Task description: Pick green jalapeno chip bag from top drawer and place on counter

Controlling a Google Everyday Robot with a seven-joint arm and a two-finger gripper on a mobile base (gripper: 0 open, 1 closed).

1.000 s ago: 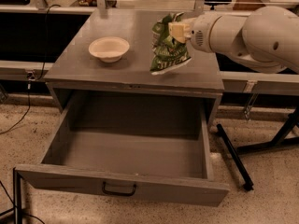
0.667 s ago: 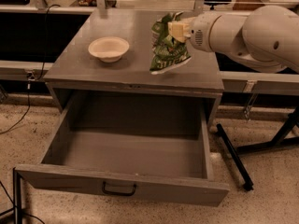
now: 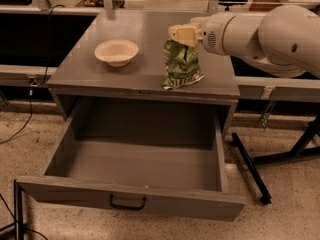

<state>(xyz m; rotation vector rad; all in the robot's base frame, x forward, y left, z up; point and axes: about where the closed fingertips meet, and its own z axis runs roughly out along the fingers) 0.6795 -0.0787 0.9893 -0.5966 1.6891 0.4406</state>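
1. Nearest to us, the top drawer (image 3: 135,164) is pulled far out of the grey cabinet. Its plain front faces us low in the view and carries a small dark handle (image 3: 127,202) near the middle. We look down on its grey bottom.
2. On both sides of the drawer we see the speckled floor (image 3: 280,219). At the right a black frame leg (image 3: 250,168) lies on it, just beside the right wall of the drawer.
3. Above the drawer comes the counter (image 3: 145,34), the flat grey top of the same cabinet.
4. On the right part of the counter, near its front edge, stands the green jalapeno chip bag (image 3: 181,69). It is upright and crinkled. Its lower end spreads out and touches the surface, and its top is gathered narrow.
5. Directly over the bag we find the claw (image 3: 182,35), cream in colour. Its jaws are opening around the gathered top of the bag.
6. To the left of the bag, well apart from it and a little further back, a cream bowl (image 3: 116,51) sits upright on the counter.
7. Behind the claw, the thick white arm (image 3: 280,34) comes in from the right edge of the view and hangs over the right side of the counter.
8. Beyond the counter the background is dark at the sides, and a metal frame with things on it stands there.
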